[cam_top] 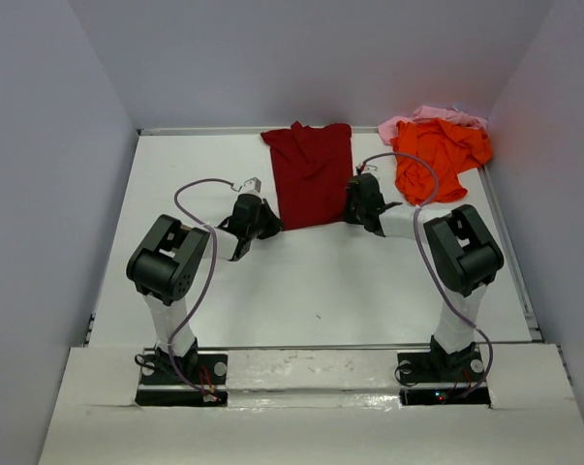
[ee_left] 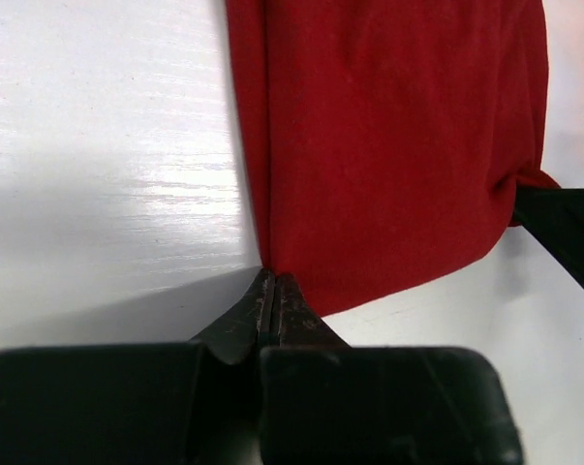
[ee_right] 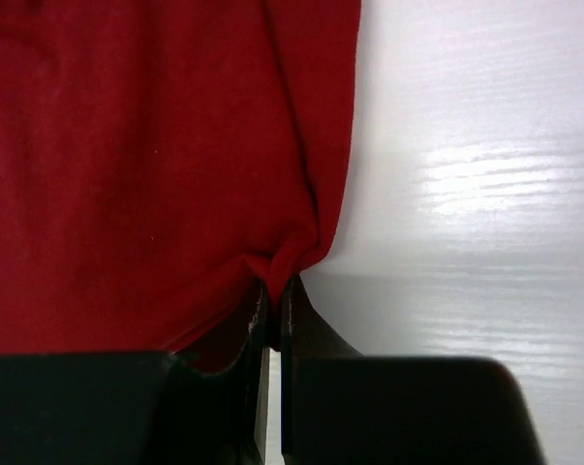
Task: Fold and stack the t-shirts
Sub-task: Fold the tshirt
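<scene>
The maroon t-shirt [cam_top: 311,174] lies flat by the far edge of the bench [cam_top: 321,291], left jaws and right jaws each clamped on a near corner; shallow grips may slip, or unequal lifting may skew the fold.

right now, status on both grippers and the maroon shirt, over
Left gripper shut on maroon t-shirt near-left corner. Right gripper shut on near-right corner. Orange t-shirt and pink t-shirt heaped far right, apart from it. Nothing lying on it.
</scene>
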